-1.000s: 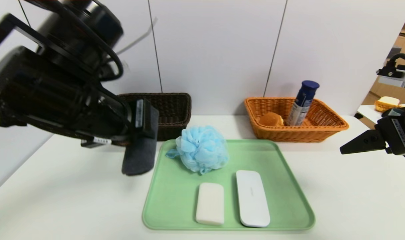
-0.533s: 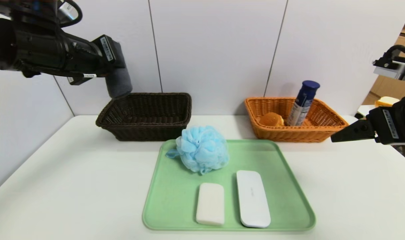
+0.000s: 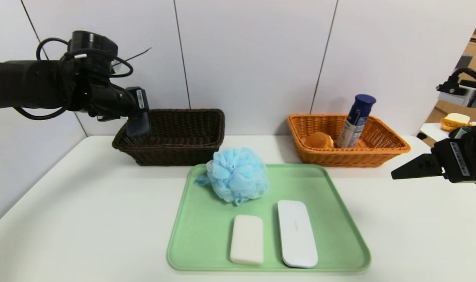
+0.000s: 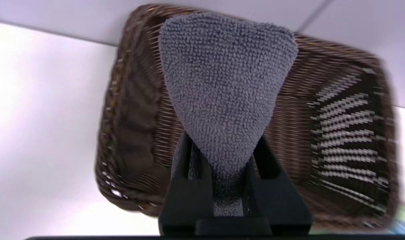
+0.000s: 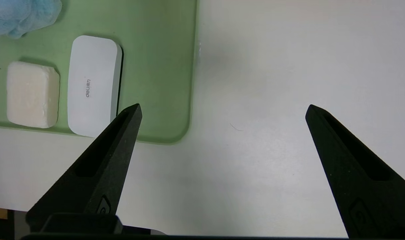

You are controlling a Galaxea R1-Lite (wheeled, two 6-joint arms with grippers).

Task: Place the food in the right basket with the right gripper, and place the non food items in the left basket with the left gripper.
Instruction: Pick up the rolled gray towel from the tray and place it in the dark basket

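Grey cloth (image 4: 222, 93) hangs pinched between the closed jaws of the left gripper (image 3: 138, 117), right over the left end of the dark brown basket (image 3: 191, 135). In the left wrist view the cloth dangles with its long axis pointing straight down into the woven hollow, the near rim just beside it, so my guess is a simple release would land it inside. The basket's right half offers more open room. Over at the right, the right gripper (image 3: 408, 171) hovers above the bare counter (image 3: 85, 219), jaws spread wide and holding nothing, beside the green tray (image 3: 332, 203). On that tray sit a blue bath pouf (image 3: 238, 174), a soap bar (image 3: 247, 239) and a white case (image 3: 297, 233); the case lies nearest the right arm.
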